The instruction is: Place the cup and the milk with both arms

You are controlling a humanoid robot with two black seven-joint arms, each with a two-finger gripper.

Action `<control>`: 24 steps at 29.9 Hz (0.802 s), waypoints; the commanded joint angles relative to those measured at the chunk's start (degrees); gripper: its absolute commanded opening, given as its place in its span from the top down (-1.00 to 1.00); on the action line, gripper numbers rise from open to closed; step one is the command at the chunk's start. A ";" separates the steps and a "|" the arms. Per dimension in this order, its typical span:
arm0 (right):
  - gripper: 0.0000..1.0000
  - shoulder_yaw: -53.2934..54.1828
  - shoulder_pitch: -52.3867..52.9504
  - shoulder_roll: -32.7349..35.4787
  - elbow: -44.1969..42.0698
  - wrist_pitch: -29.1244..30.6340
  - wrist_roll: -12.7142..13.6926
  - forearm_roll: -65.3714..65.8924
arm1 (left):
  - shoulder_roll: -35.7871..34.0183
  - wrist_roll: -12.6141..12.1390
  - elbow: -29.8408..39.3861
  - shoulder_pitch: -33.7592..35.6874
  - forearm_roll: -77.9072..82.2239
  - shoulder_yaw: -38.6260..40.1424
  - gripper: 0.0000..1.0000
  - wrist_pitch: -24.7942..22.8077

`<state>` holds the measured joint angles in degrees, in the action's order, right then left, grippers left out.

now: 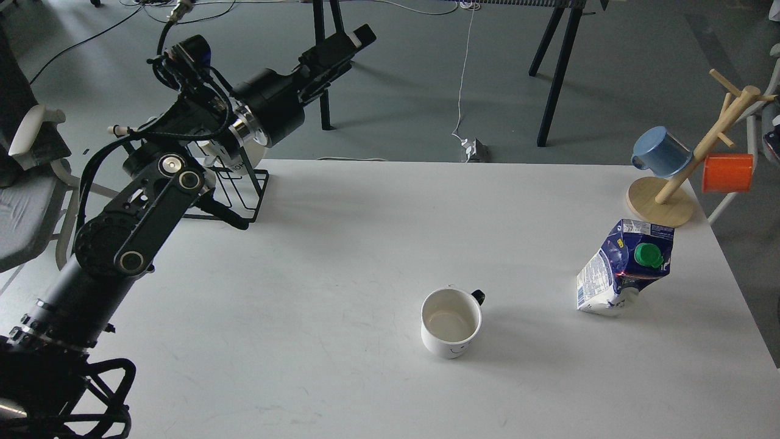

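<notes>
One claw (356,38) only in view, the left, raised well back and left of the cup (451,322), spread or pressed together impossible to tell; cup upright mid-counter (304,274), milk (624,268) leaning well right of cup, likelier the unseen right arm's.
</notes>
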<state>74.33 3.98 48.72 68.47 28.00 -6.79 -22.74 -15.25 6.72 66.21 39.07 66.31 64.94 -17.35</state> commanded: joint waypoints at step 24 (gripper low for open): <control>-0.98 1.88 -34.83 -22.35 12.84 0.00 -3.50 2.86 | -8.74 4.53 -18.83 -0.14 -56.02 2.38 -0.99 0.65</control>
<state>77.21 -31.33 28.44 83.37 28.00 -10.44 -21.53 -23.95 11.29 47.38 38.95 10.31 67.52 -16.81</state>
